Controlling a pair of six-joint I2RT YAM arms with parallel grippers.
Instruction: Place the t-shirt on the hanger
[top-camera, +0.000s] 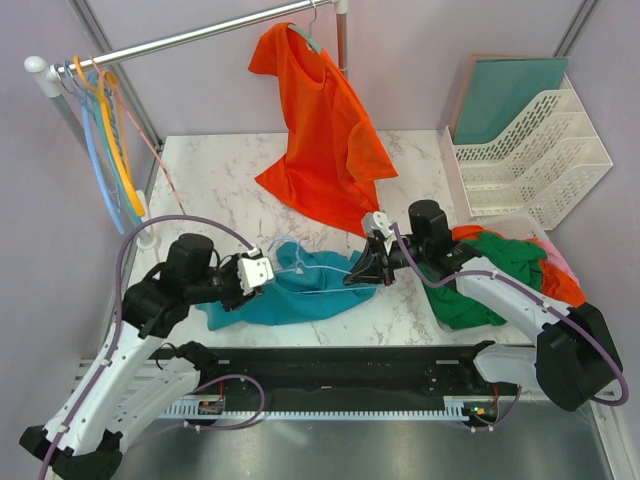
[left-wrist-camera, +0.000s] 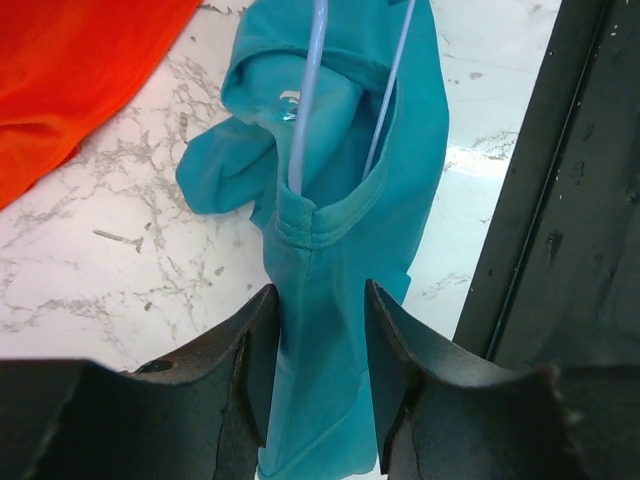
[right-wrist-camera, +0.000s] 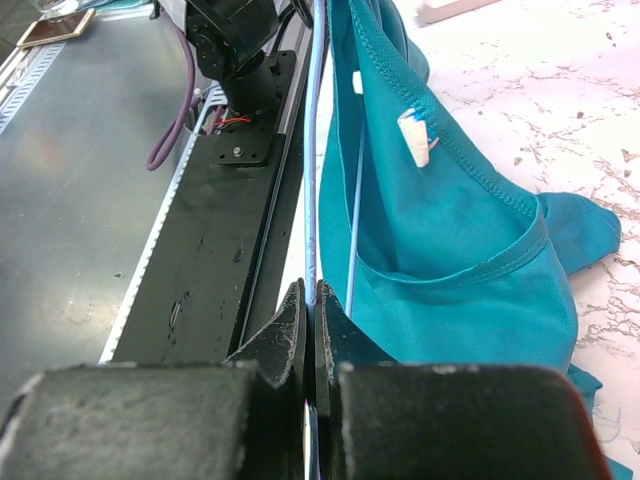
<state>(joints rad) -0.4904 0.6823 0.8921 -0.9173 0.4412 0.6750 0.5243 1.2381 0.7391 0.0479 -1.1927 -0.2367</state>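
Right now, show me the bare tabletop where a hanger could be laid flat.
Widest bare marble: back left, between the rack post and the orange t-shirt. A smaller patch lies between that shirt and the white tray. The middle is crowded with the teal t-shirt and the hanger; the clothes pile fills the right.

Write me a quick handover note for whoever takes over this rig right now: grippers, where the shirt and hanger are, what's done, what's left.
Left gripper: shut on the teal t-shirt, just below its collar.
Right gripper: shut on the pale-blue hanger wire.
Position: the t-shirt lies bunched on the marble table between the arms; the hanger's wires run into its neck opening.
Done: hanger is partly fed into the neck.
Left: spread the shoulders over the hanger's arms so the shirt sits on it.
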